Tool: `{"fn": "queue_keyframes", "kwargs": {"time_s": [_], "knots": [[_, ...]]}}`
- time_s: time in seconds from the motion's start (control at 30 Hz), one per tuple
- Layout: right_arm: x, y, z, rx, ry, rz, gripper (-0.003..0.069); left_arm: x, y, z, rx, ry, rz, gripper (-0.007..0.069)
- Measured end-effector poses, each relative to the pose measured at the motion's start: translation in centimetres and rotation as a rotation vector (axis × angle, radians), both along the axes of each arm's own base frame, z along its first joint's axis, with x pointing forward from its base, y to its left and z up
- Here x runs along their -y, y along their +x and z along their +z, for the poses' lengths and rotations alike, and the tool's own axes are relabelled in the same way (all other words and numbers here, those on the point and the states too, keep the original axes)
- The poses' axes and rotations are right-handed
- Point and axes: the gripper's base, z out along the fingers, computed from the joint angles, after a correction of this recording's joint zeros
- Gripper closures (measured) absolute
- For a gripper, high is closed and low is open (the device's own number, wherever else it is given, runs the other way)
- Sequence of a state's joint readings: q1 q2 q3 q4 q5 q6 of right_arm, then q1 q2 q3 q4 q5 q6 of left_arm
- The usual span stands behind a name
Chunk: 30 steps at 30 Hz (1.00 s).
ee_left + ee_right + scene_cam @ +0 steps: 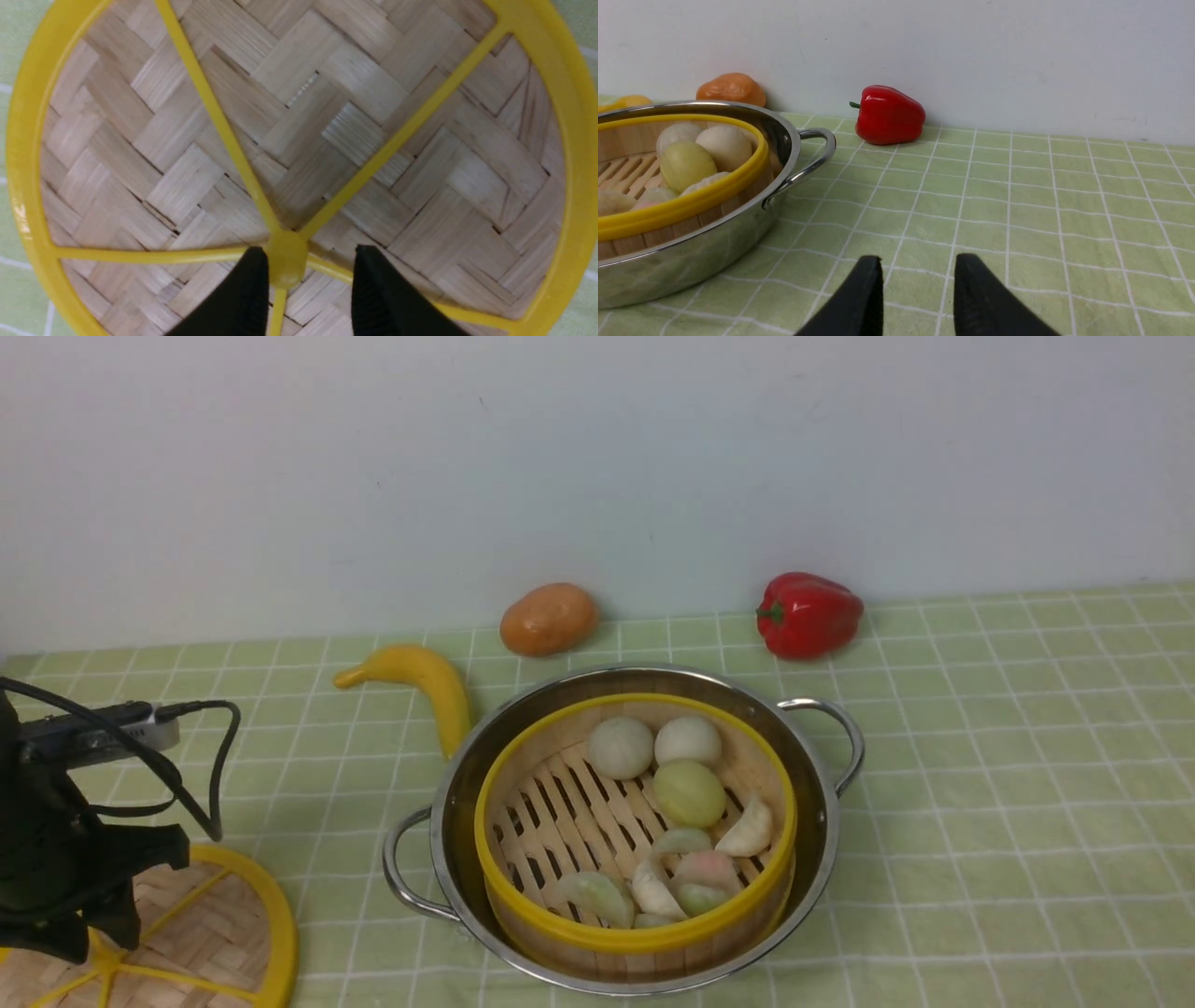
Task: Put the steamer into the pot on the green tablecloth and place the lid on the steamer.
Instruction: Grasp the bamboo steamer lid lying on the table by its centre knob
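Note:
The steel pot stands on the green tablecloth in the middle of the front view. The steamer sits inside it, holding several buns and dumplings. The lid lies flat on the cloth at the near left. My left gripper is right over it. In the left wrist view the lid fills the frame, and the left gripper is open with its fingers on either side of the yellow hub. My right gripper is open and empty, raised over the cloth beside the pot and steamer.
A red bell pepper and an orange-brown potato-like item lie by the white back wall. A yellow banana lies against the pot's far left side. The pot's loop handles stick out at its right and left.

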<state>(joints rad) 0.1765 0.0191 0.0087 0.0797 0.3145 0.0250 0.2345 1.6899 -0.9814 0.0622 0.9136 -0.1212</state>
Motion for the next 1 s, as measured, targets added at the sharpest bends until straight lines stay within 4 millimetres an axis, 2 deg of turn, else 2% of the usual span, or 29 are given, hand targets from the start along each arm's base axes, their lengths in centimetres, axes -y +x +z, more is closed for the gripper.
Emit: {"fn": "queue_keyframes", "kwargs": {"time_s": [0.17, 0.37, 0.53, 0.73, 0.9, 1.0], "knots": [[0.0, 0.0, 0.0, 0.000, 0.000, 0.000, 0.0419, -0.1, 0.2, -1.3, -0.043, -0.011, 0.030, 0.0382], [0.0, 0.0, 0.0, 0.000, 0.000, 0.000, 0.0419, 0.0, 0.1, -1.6, -0.065, -0.015, 0.046, 0.0391], [0.0, 0.0, 0.0, 0.000, 0.000, 0.000, 0.0419, 0.0, -0.2, -1.5, -0.099, -0.017, 0.045, 0.0508], [0.0, 0.0, 0.0, 0.000, 0.000, 0.000, 0.0419, 0.0, -0.3, -1.4, -0.123, -0.022, 0.034, 0.0508], [0.0, 0.0, 0.0, 0.000, 0.000, 0.000, 0.0419, -0.2, 0.3, 0.5, -0.112, -0.009, 0.023, 0.0508], [0.0, 0.0, 0.0, 0.000, 0.000, 0.000, 0.0419, -0.5, 1.5, 4.6, 0.028, 0.026, 0.020, 0.0508]]}}
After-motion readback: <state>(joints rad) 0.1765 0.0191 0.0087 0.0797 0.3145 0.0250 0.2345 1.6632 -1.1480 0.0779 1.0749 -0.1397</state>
